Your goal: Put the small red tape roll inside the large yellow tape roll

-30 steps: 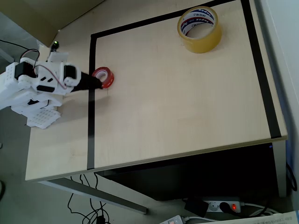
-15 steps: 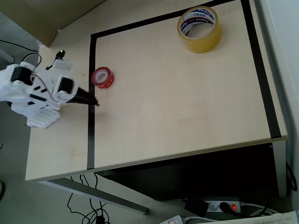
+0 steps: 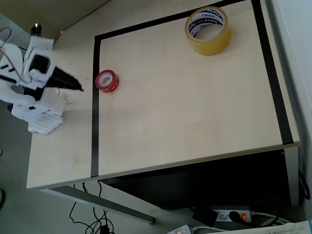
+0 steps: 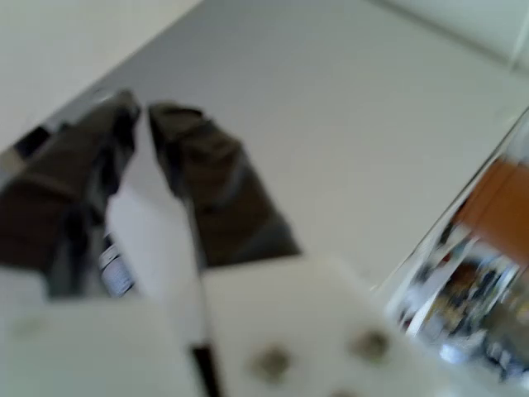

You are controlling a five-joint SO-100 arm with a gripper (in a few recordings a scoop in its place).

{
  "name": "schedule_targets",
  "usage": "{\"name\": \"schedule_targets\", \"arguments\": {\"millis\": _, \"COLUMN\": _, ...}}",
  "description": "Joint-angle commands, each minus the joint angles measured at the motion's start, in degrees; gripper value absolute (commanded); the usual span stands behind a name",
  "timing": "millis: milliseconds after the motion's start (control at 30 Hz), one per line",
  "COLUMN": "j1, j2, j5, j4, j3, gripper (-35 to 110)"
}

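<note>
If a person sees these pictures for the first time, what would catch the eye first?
Probably the small red roll, bright on the pale table, lying just inside the black tape border at the left in the overhead view. Next comes the large yellow roll near the top edge, far from the red one. The white arm's dark gripper points at the red roll from the left, apart from it and holding nothing.

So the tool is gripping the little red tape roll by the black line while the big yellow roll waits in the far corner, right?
Not quite. In the overhead view the tool holds nothing; the small red tape roll lies on the table beside the black line, apart from it. The large yellow tape roll does sit in the far corner.
</note>
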Motion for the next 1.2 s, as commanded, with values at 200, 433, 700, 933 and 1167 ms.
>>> {"name": "schedule_targets", "arguments": {"millis": 200, "j1": -8.0, "j2": -33.0, "j5": -10.3, "j4": 7.9, "j3": -22.1, "gripper": 0}}
{"name": "schedule_targets", "arguments": {"millis": 433, "j1": -11.2, "j2": -49.3, "j5": -18.5, "j4": 16.7, "j3": -40.2, "gripper": 0}}
{"name": "schedule_targets", "arguments": {"millis": 700, "j1": -11.0, "j2": -55.0, "j5": -25.6, "j4": 30.8, "j3": -61.2, "gripper": 1}}
{"name": "schedule_targets", "arguments": {"millis": 933, "j1": -13.4, "j2": -51.6, "j5": -30.2, "j4": 30.8, "j3": -57.2, "gripper": 3}}
{"name": "schedule_targets", "arguments": {"millis": 1167, "j1": -21.8, "j2": -51.2, "j5": -31.6, "j4": 30.8, "j3": -45.4, "gripper": 3}}
